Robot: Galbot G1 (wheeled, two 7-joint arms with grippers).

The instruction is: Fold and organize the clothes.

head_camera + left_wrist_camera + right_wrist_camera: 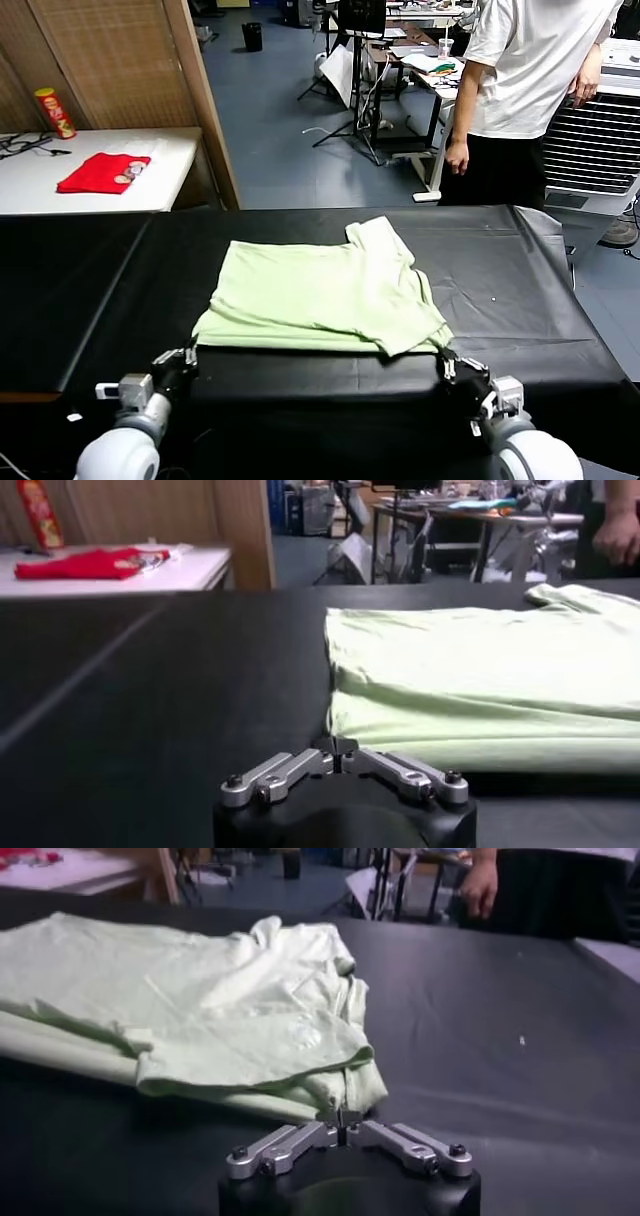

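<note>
Left end effector [188, 352] and right end effector [446, 362], both pinched closed on near corners of the green shirt [320, 292], half-folded mid-bench [90, 290]. Risk: thin hem slips from either pinch on lifting, fold skews; far sleeve bunched already.

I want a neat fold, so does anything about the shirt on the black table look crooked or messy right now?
Yes. The pale green shirt is uneven: its right side is bunched, with a sleeve flap overlapping the body near the right gripper, while the side by the left gripper lies flat and straight. Both grippers pinch the near corners.
</note>
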